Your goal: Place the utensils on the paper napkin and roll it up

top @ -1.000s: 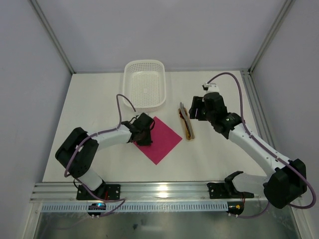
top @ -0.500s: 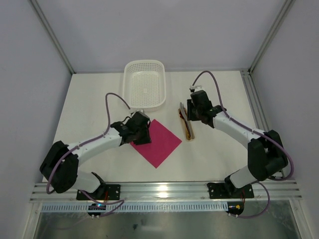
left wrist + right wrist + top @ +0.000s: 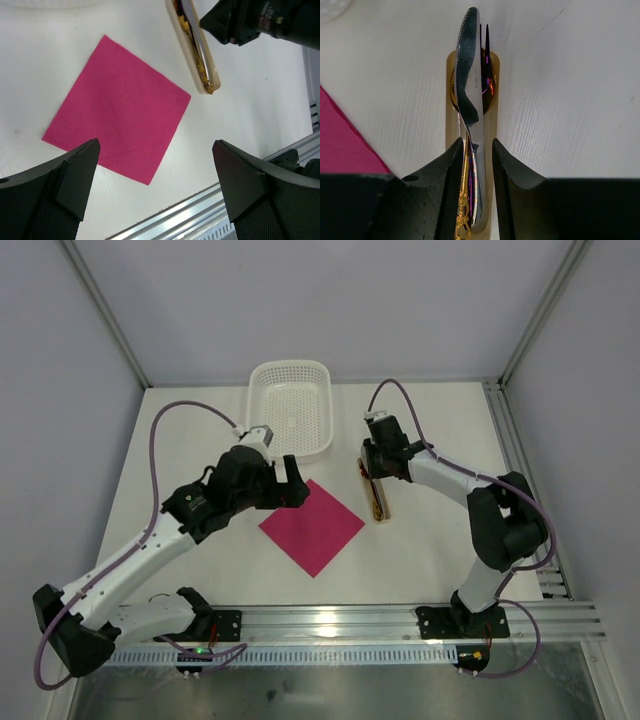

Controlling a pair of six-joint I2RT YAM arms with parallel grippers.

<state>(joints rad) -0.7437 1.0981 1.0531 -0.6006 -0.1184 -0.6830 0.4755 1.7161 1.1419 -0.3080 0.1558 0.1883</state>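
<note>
Stacked utensils, flat magenta napkin nearby

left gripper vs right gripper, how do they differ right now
The left gripper stands wide open; the right gripper is narrowed to a slim gap. The left gripper holds nothing, with the paper napkin showing between its fingers; the right gripper straddles the utensils on the beige tray, though a firm grip cannot be confirmed. Both are black and two-fingered.

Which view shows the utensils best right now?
Right wrist: the utensils fill the frame, stacked on the beige strip between its fingers. Top external shows them tiny; left wrist crops them at the top edge.
</note>
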